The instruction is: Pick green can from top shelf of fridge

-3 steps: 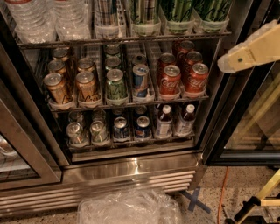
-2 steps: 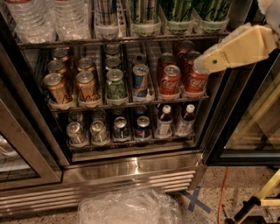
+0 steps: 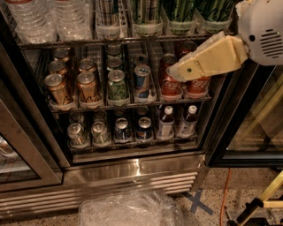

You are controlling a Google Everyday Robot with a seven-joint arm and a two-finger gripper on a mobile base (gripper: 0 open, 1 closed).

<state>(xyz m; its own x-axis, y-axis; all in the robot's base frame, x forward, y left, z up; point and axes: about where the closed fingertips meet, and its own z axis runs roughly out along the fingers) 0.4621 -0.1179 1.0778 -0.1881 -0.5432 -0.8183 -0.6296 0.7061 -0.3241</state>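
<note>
The fridge (image 3: 132, 170) stands open in front of me, with its steel base grille below. The top shelf (image 3: 124, 40) runs along the upper edge of the view. Tall green cans (image 3: 179, 11) stand in white trays at its right end, another (image 3: 215, 9) beside the first; only their lower parts show. My gripper (image 3: 174, 73) is a cream wedge reaching in from the upper right. Its tip lies just below the top shelf's rail, in front of the red cola cans (image 3: 170, 84). It holds nothing that I can see.
Water bottles (image 3: 40, 17) fill the top shelf's left side. The middle rack holds copper cans, a short mottled green can (image 3: 117, 86) and a blue can. The bottom rack holds cans and two bottles (image 3: 165, 123). A glass door (image 3: 258, 119) stands at right. A plastic bag (image 3: 128, 209) lies on the floor.
My arm has swung left and down from the right door edge, so the gripper now lies in front of the cola cans below the top shelf's rail.
</note>
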